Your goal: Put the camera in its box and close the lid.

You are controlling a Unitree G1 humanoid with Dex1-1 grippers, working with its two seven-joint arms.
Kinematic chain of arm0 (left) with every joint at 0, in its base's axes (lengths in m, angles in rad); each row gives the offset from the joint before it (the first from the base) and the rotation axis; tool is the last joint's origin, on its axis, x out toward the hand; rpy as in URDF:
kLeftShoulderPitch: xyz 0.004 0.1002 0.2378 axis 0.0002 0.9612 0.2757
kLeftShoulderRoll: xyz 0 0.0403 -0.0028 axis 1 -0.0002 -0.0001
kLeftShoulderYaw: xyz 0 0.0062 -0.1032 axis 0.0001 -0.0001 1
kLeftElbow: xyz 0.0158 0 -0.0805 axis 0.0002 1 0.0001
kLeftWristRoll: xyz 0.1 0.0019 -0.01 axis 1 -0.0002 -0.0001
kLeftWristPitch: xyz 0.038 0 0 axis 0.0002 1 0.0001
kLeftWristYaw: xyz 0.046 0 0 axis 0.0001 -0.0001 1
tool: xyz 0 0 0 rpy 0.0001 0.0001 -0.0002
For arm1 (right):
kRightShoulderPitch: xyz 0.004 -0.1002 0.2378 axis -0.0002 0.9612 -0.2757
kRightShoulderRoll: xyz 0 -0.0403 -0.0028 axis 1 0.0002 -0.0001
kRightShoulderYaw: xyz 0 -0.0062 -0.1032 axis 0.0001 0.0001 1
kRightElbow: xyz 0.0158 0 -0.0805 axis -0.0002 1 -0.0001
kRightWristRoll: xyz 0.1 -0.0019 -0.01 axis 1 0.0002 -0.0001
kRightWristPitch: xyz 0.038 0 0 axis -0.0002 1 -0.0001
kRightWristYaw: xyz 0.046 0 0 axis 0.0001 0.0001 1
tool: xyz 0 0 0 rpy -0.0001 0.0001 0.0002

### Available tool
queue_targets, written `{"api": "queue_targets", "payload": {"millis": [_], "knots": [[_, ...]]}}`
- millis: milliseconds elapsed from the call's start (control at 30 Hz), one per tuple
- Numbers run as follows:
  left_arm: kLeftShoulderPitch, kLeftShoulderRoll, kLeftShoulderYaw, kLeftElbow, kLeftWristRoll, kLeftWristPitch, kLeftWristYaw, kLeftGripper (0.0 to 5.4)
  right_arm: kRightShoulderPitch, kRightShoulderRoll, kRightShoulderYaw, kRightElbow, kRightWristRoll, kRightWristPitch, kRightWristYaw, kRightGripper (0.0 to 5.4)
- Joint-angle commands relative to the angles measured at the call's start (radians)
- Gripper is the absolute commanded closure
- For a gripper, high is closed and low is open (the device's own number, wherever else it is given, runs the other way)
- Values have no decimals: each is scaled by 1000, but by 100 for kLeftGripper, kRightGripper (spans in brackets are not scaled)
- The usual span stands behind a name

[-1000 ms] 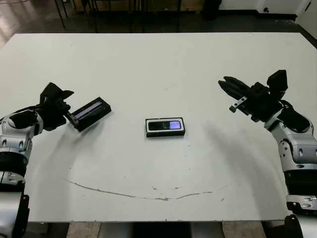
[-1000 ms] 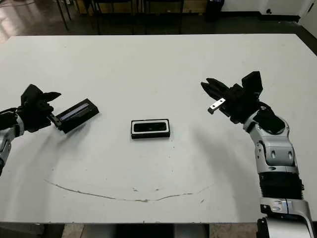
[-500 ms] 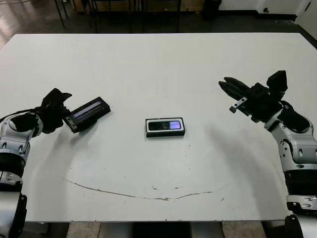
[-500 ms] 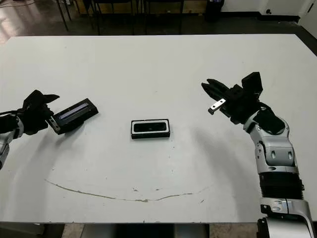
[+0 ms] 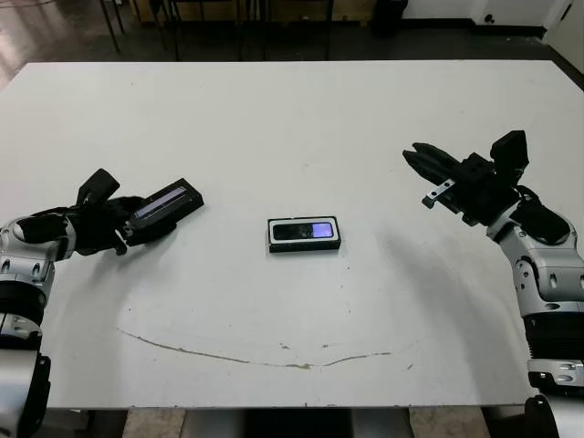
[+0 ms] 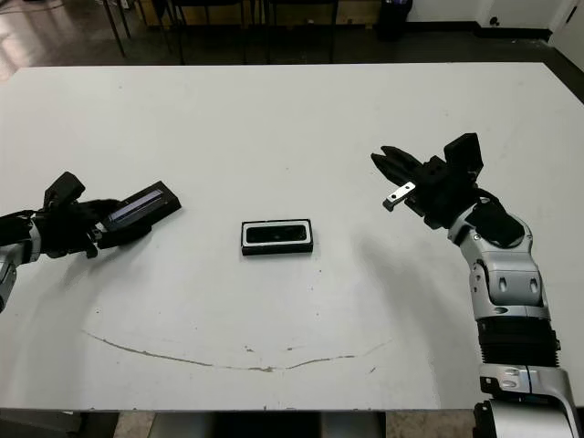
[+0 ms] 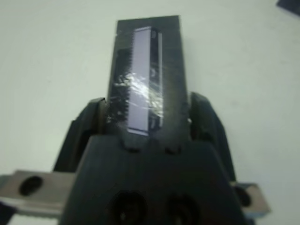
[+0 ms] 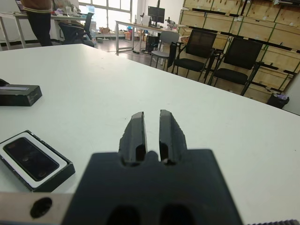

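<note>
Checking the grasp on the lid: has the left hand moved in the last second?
Yes. The left hand has dropped lower and straddles the lid's near end, while the box stays put.

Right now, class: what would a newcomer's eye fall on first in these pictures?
Mid-table, a shallow black white-lined box already holds the slim black camera with a glossy purple panel. On the table's left side, the left end effector straddles the flat black grey-striped lid; the right end effector hovers apart.

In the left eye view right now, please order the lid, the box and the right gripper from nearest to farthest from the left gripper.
1. The lid: at the left gripper itself, on the table's left side.
2. The box: mid-table, holding the camera.
3. The right gripper: far right, above the table.
</note>
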Motion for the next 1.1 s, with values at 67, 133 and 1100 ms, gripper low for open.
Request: {"api": "queue_targets", "payload": {"millis": [67, 133, 1100], "knots": [[7, -9, -18, 62, 20, 38, -58, 379, 20, -9, 4, 17, -8, 3, 0, 540], [5, -5, -20, 64, 25, 20, -65, 382, 20, -9, 4, 18, -6, 5, 1, 540], [-123, -175, -198, -290, -37, 161, -229, 382, 13, -8, 7, 43, 2, 3, 14, 540]]}}
